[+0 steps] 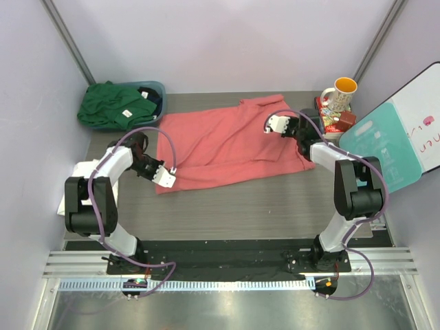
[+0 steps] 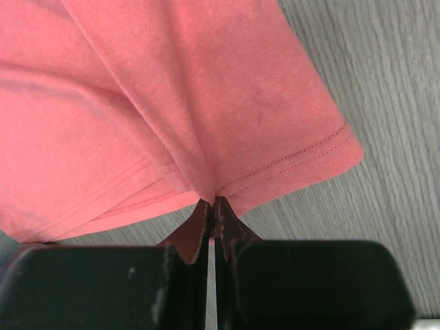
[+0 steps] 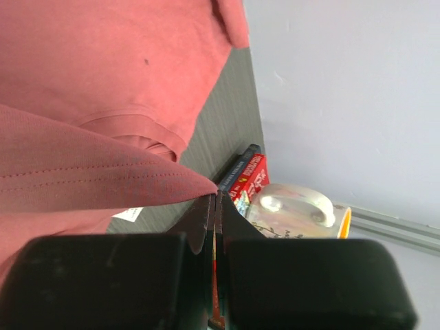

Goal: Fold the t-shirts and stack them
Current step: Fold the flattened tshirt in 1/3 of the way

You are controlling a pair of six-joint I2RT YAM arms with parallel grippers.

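the coral-red t-shirt [image 1: 227, 148] lies long-axis left to right across the far half of the table [image 1: 275, 206], with the left gripper [image 1: 165, 180] pinching its near-left hem corner and the right gripper [image 1: 273, 125] pinching its far-right edge.

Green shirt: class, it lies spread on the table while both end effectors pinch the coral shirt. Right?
No. The green shirt is heaped in the tub, per the top view; the left end effector and right end effector do pinch the coral shirt.
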